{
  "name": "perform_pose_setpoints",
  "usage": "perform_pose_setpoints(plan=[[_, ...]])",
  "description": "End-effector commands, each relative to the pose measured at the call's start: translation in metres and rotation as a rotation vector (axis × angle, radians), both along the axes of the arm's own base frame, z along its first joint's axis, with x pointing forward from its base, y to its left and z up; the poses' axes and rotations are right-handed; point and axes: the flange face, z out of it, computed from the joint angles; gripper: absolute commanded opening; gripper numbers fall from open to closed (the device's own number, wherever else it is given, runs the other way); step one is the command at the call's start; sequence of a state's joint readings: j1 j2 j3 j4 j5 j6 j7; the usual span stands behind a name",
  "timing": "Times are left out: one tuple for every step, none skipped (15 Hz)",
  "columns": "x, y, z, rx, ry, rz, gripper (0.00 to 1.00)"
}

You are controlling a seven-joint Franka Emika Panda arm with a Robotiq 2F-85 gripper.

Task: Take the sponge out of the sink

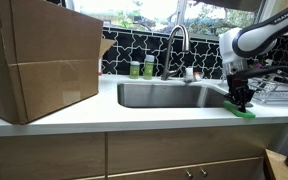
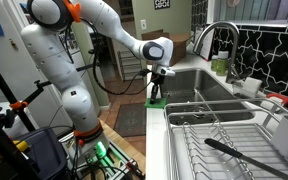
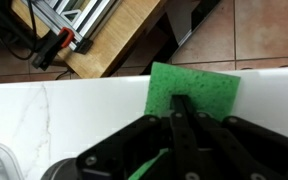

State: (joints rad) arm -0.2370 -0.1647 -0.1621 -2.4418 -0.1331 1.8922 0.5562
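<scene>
The sponge (image 3: 194,88) is a flat bright green pad lying on the white counter's front edge, just outside the sink (image 1: 169,95). It also shows in both exterior views (image 1: 246,112) (image 2: 153,102). My gripper (image 3: 181,103) points down at a slant onto the sponge, with its jaws closed together and the tips pinching the top face. It stands over the sponge in both exterior views (image 1: 242,101) (image 2: 157,92). Part of the sponge is hidden under the fingers. The steel basin with its curved faucet (image 1: 177,45) lies beside the gripper.
A large cardboard box (image 1: 39,60) stands on the counter beside the sink. Two green-labelled bottles (image 1: 142,68) stand behind the basin. A wire dish rack (image 2: 219,135) holding a dark utensil sits on the counter past the sponge. The floor (image 3: 244,35) drops away beyond the counter edge.
</scene>
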Motion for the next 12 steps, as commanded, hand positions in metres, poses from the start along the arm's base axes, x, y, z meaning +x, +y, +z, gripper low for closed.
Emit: perform_pose_setpoints(plan=[[-0.034, -0.015, -0.019, -0.023, 0.070, -0.025, 0.05], [-0.037, -0.019, -0.019, -0.024, 0.072, -0.033, 0.05], [-0.039, -0.021, -0.019, -0.025, 0.071, -0.039, 0.05], [-0.041, -0.023, -0.020, -0.024, 0.072, -0.043, 0.05], [-0.041, -0.023, -0.020, -0.019, 0.066, -0.047, 0.05], [-0.040, -0.023, -0.019, -0.017, 0.059, -0.053, 0.05], [-0.036, -0.018, -0.017, -0.008, 0.042, -0.061, 0.05], [-0.032, -0.013, -0.016, 0.009, 0.034, -0.061, 0.06], [-0.027, -0.009, -0.017, 0.021, 0.027, -0.063, 0.06], [-0.023, -0.006, -0.018, 0.025, 0.022, -0.060, 0.07], [-0.018, -0.002, -0.018, 0.034, 0.011, -0.053, 0.06], [-0.015, 0.000, -0.019, 0.045, 0.006, -0.053, 0.06]])
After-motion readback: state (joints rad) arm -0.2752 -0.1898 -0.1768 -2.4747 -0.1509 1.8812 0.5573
